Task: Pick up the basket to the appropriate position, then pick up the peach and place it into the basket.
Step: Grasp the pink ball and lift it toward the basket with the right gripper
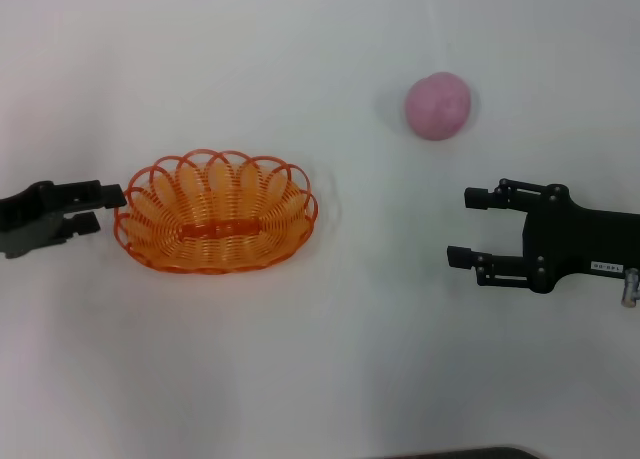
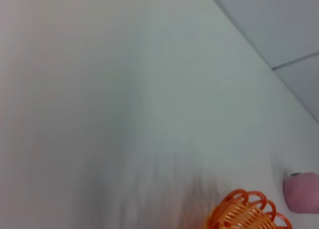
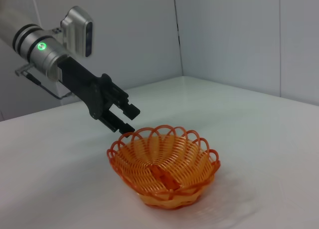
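Observation:
The oval orange basket [image 1: 215, 211] stands on the white table, left of the middle. It also shows in the right wrist view [image 3: 164, 171] and partly in the left wrist view [image 2: 246, 214]. The pink peach [image 1: 437, 105] lies far right of the basket, apart from it, and also shows in the left wrist view [image 2: 301, 191]. My left gripper [image 1: 103, 207] is open at the basket's left rim, also seen in the right wrist view [image 3: 129, 120], with one finger right at the rim. My right gripper [image 1: 462, 224] is open and empty, right of the basket and nearer than the peach.
The white table [image 1: 330, 379] spreads all around. Grey wall panels [image 3: 229, 39] stand behind it. A dark edge [image 1: 450, 453] shows at the table's front.

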### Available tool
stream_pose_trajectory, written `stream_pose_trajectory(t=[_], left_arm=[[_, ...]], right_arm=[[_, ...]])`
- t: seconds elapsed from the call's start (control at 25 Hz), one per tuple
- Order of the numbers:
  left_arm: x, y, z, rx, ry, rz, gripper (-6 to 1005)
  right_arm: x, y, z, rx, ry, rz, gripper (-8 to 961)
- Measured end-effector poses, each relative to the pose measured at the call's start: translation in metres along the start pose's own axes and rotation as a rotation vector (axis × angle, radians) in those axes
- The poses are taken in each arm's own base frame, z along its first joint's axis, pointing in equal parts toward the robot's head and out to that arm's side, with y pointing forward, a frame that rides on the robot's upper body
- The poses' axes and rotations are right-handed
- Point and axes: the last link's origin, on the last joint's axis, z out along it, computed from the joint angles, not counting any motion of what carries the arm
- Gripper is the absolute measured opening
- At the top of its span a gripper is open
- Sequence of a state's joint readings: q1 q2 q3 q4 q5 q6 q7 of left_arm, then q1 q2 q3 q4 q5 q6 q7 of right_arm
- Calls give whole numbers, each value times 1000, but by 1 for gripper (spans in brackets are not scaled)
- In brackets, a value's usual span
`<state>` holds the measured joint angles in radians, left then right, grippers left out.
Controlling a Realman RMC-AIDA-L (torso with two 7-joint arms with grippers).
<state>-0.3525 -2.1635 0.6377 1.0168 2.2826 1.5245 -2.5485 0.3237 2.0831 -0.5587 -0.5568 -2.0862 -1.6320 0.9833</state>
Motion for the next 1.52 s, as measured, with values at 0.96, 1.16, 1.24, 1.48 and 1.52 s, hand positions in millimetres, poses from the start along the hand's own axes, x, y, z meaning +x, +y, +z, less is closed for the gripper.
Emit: stream_pose_trajectory(t=[0.96, 1.16, 1.24, 1.48, 1.52], left_arm=[[-28, 10, -15, -272, 296, 1033, 674], [-45, 5, -21, -288, 335, 1145, 673], [-50, 1, -22, -286, 312, 1144, 673], [-64, -8, -19, -275, 211, 1143, 672], [-66, -11, -18, -265, 198, 1139, 673]], right_arm=[[-3, -5, 4, 10, -5, -5, 815], [-4, -6, 4, 19, -7, -4, 815], [-4, -6, 4, 21, -8, -4, 816], [-3, -6, 4, 21, -8, -3, 816], [-3, -6, 4, 22, -7, -2, 816]])
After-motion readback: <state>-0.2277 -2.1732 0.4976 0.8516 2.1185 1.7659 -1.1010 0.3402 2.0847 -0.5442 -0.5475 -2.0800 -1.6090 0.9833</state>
